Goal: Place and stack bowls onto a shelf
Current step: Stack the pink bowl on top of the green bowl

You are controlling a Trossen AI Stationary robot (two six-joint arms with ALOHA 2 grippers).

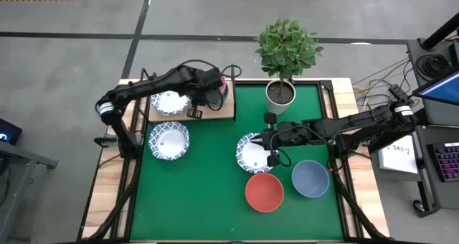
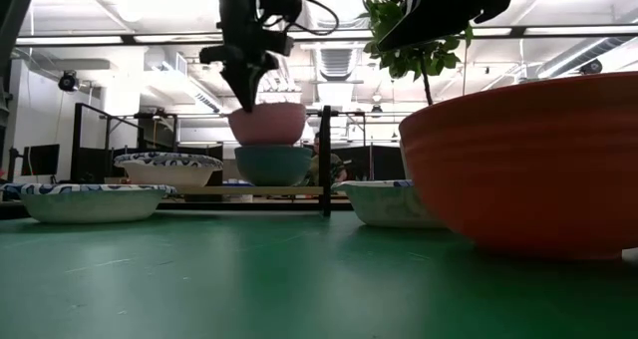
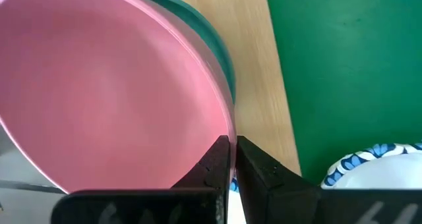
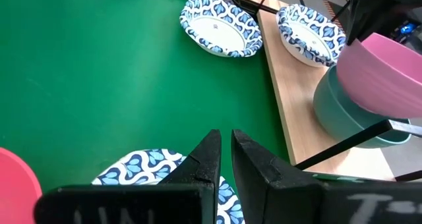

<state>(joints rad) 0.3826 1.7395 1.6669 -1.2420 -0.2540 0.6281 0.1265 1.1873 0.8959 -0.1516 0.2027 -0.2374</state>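
**Pink bowl held over the green bowl on the shelf**

The left gripper (image 3: 229, 159) is clamped on the rim of the pink bowl (image 2: 267, 123). This bowl hangs tilted at the rim of the green bowl (image 2: 273, 164), which stands on the shelf (image 1: 215, 113), a flat board of light wood with thin black posts. Beside them on the same board sits a white bowl with blue rim (image 1: 170, 102). All bowls that show their inside are empty.

On the green mat (image 1: 208, 194) rest four more bowls: a second patterned bowl (image 1: 168, 141) near the shelf, a third patterned bowl (image 1: 252, 153) in the middle, the red bowl (image 1: 264, 191) and the grey-blue bowl (image 1: 310, 178) side by side near the front edge. The right gripper (image 1: 272, 156) is over the third patterned bowl; its fingers are nearly together, and I cannot tell if they pinch the rim.

The low view shows no gap between the pink and the green bowl; from above the left arm hides them. The right wrist view shows the pink bowl leaning over the green one. The plain bowls look smooth and glossy. A plant pot (image 1: 280, 92) stands at the back edge of the mat.
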